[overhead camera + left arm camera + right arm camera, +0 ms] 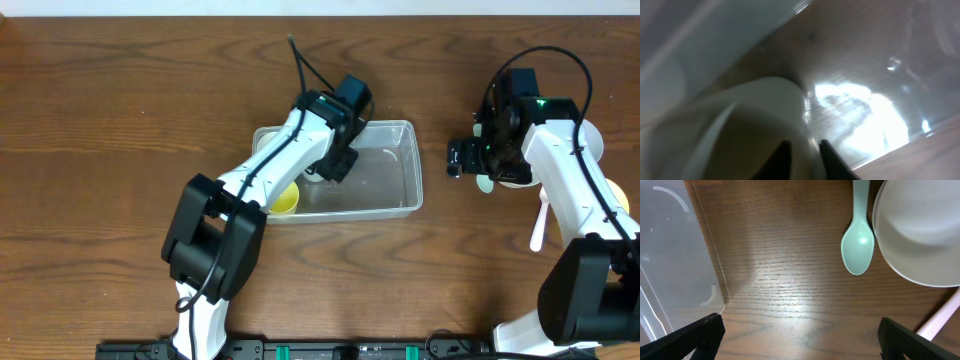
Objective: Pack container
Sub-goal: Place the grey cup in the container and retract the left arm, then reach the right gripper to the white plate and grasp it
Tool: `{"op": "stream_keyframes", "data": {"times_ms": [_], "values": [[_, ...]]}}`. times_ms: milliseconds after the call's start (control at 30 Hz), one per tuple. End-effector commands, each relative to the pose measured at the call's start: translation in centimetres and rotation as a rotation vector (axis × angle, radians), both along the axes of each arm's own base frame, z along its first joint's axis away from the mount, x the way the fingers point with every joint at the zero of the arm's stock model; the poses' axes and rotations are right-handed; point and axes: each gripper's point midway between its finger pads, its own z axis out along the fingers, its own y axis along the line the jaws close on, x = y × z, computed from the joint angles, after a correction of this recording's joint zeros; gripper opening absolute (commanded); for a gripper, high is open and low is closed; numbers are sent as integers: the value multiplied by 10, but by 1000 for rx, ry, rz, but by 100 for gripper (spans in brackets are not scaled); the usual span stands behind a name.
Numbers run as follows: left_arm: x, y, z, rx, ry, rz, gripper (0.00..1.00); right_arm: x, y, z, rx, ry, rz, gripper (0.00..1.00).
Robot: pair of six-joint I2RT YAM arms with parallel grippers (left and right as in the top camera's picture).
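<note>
The clear plastic container (400, 170) lies at the table's middle. My left gripper (335, 165) reaches down into it. In the left wrist view its fingers (805, 155) are opening at the rim of a whitish cup (740, 115), low over the container's see-through floor (920, 60). A yellow bowl (286, 198) sits in the container's left end. My right gripper (462, 158) hovers open and empty over bare wood (800, 330), between the container's right wall (670, 255) and a mint-green spoon (858, 240).
A white bowl (920, 235) stands to the right of the green spoon (485, 183). A pale pink spoon (540, 225) lies near the right arm. A yellow item (622, 195) shows at the far right edge.
</note>
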Motion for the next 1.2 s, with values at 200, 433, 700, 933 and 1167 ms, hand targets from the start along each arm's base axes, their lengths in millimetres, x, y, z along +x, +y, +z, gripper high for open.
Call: {"op": "stream_keyframes", "data": {"times_ms": [200, 433, 700, 933, 1167], "values": [[18, 2, 49, -42, -95, 26, 52, 4, -2, 2, 0, -9, 5, 99], [33, 16, 150, -119, -316, 67, 55, 1, -1, 2, 1, 0, 0, 99], [37, 131, 211, -143, -423, 427, 60, 14, -3, 46, -14, -138, 5, 98], [25, 221, 197, -224, -298, 843, 60, 54, -29, 138, -159, -448, -22, 91], [15, 254, 176, -254, -220, 957, 60, 73, -50, 93, -195, -340, -27, 99]]}}
